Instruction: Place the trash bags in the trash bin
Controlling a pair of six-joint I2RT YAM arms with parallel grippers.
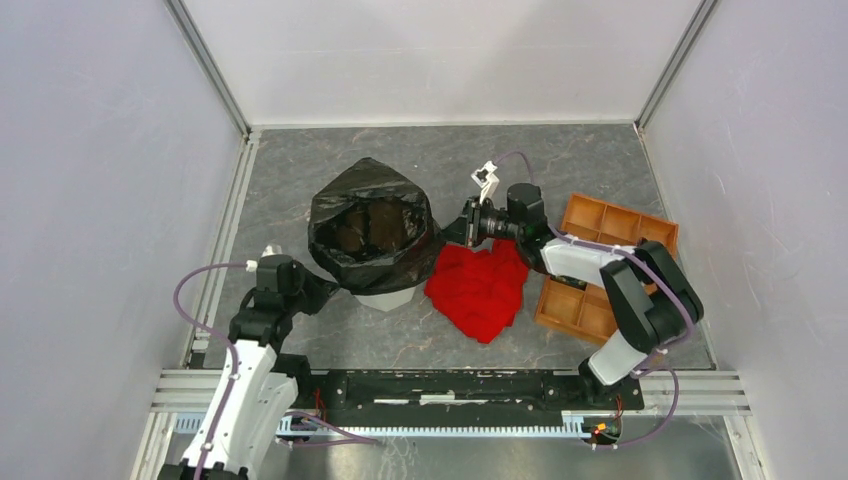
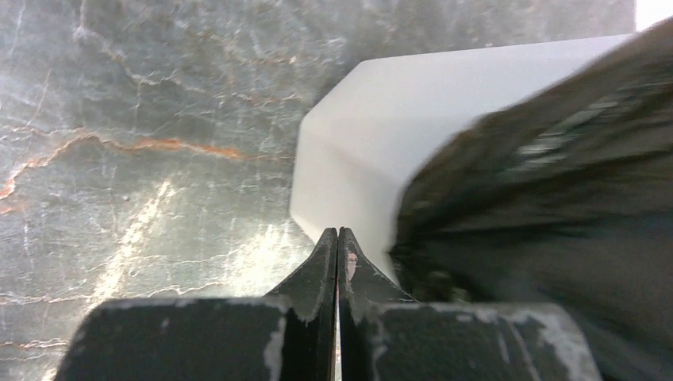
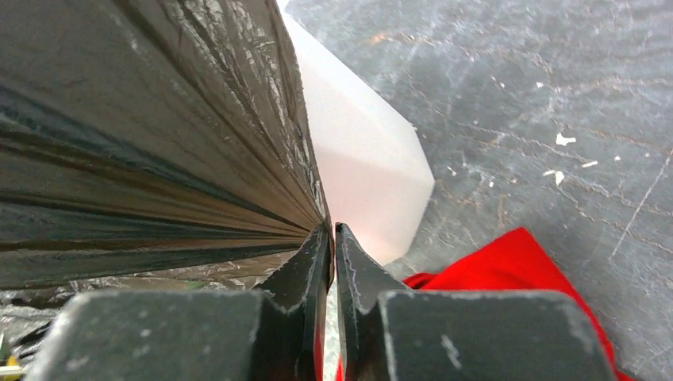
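Top external, bag position: the trash bag (image 1: 370, 225) sits over the trash bin (image 1: 392, 299), its mouth open upward and its film draped down the outside. Only a strip of white wall shows at the near side.
Top external, right gripper (image 1: 458, 224): at the bag's right edge, level with the rim.
Top external, left gripper (image 1: 328, 290): at the bag's near-left edge, low beside the bin.
Top external, surroundings: the red cloth (image 1: 482, 285) lies just right of the bin, and the orange tray (image 1: 600, 222) is farther right on the table (image 1: 560, 165).
Left wrist, grip state: the fingers are pressed together. No film is visible between them, and the blurred bag (image 2: 555, 206) hangs just to their right against the bin wall (image 2: 373, 135).
Right wrist, grip state: clamped on the bag. Taut pleats (image 3: 159, 143) converge into the fingertips, with the bin wall (image 3: 365, 175) directly behind.
Progress, done: the bag appears to be inside and spread over the rim.
Progress, remaining: probably seating the overhang evenly, then letting go.
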